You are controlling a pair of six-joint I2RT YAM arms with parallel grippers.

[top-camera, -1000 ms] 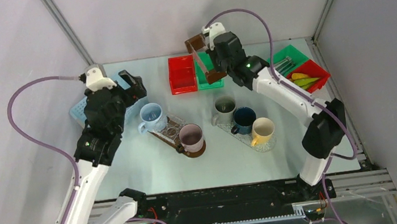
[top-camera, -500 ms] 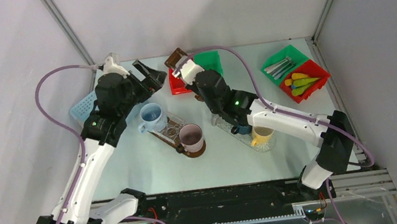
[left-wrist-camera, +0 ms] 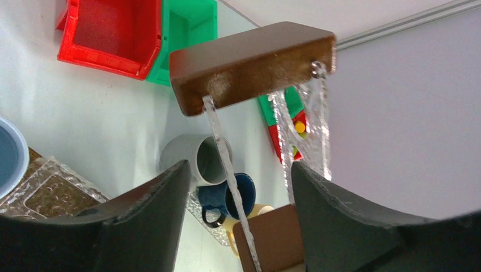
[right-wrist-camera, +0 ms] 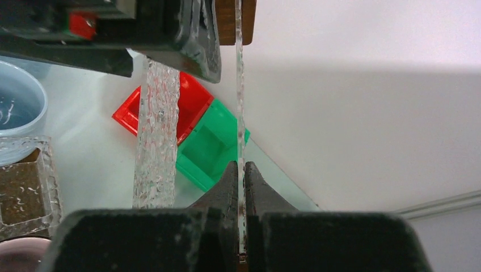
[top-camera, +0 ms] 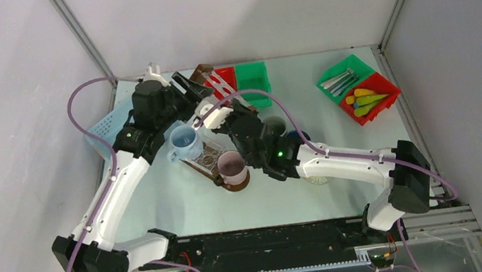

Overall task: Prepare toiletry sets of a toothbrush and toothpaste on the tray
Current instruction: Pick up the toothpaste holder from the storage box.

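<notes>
- Far left of bench point(top-camera: 171, 207): pale blue basket point(top-camera: 100, 129), partly under the left arm.
- Left pincer point(left-wrist-camera: 238, 170): jaws wide, one either side of a clear wall of the raised tray point(left-wrist-camera: 249, 62), a gap showing on both sides.
- Below, on bench: light blue mug point(top-camera: 183, 139) beside a second clear tray point(top-camera: 202, 156); mauve mug point(top-camera: 232, 167) at that tray's near end.
- Centre, off the bench: raised tray, clear textured walls, brown wooden ends, tilted on edge between the two pincers.
- Right pincer point(right-wrist-camera: 241, 170): narrow, clamped on a thin clear wall of the raised tray.
- Back centre: back red bin point(top-camera: 228, 75) and back green bin point(top-camera: 254, 79), touching side by side.
- Right of centre, from the left wrist: grey mug point(left-wrist-camera: 201, 158), dark blue mug point(left-wrist-camera: 227, 195), yellow mug point(left-wrist-camera: 255, 212), close together.
- Far right: right green bin point(top-camera: 357, 63) holding toothbrushes point(top-camera: 339, 81); right red bin point(top-camera: 390, 86), touching it, holding tubes point(top-camera: 366, 100), yellow and green among them. Both well apart from the raised tray.
</notes>
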